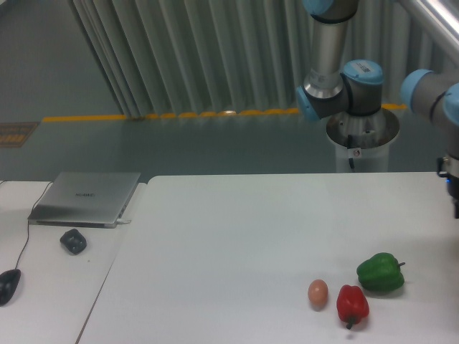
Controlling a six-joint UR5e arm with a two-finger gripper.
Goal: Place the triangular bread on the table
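Table (pixel 229 236), egg (pixel 318 292), green pepper (pixel 381 272), red pepper (pixel 352 303)

A robotics lab — arm (pixel 337 64), laptop (pixel 86 198), floor tape (pixel 172 115).

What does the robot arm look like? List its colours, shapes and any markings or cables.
The arm is built of silver-grey round tubes joined by chunky cylindrical joints with light blue caps. It stands on a white round pedestal, where a small red and white tag hangs. A dark wrist part shows at the right edge. The hand is out of the picture.
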